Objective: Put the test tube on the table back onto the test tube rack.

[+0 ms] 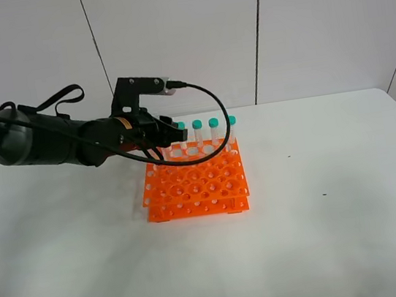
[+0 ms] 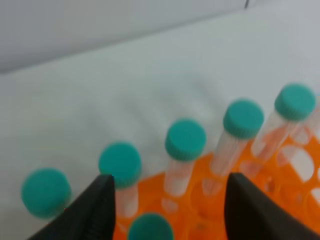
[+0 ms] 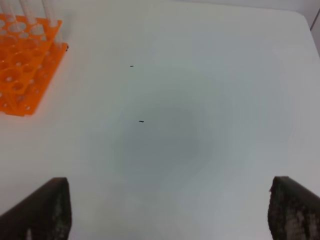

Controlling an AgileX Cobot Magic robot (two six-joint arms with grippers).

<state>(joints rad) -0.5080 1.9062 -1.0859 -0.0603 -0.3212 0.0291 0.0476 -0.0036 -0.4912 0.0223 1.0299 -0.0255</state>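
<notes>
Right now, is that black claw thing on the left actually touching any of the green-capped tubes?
Cannot tell. In the left wrist view the open left end effector has one finger overlapping a capped test tube, but blur hides any gap. The high view is blocked there.
</notes>
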